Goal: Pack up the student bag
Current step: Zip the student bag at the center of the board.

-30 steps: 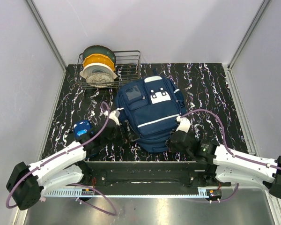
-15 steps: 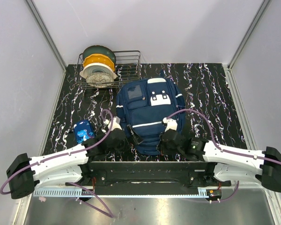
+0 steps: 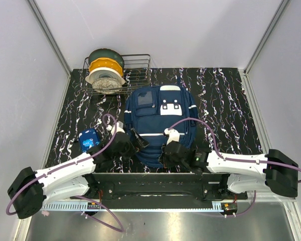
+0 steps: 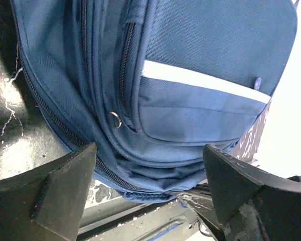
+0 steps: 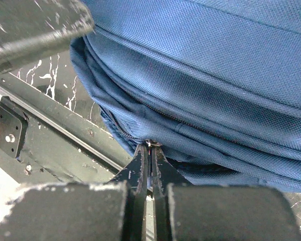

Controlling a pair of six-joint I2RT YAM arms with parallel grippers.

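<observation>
The student bag (image 3: 158, 118), navy blue with white patches and a grey pocket panel, lies flat mid-table, its bottom end toward the arms. My left gripper (image 3: 136, 144) is open at the bag's near left corner. In the left wrist view its fingers (image 4: 65, 175) straddle the zippered bottom seam of the bag (image 4: 190, 60) without touching it. My right gripper (image 3: 164, 153) is at the bag's near edge. In the right wrist view that gripper (image 5: 150, 147) is shut on a small metal zipper pull (image 5: 151, 143) at the lower seam of the bag (image 5: 215, 65).
A wire basket (image 3: 138, 70) at the back left holds plates and bowls. A small blue box (image 3: 89, 139) lies left of the bag, beside my left arm. The black mounting rail (image 3: 155, 182) runs just below the bag's near end.
My right gripper has slid left along the bag's near edge, still shut. The left gripper has barely moved beside the bag's corner. The bag has straightened from a tilt.
</observation>
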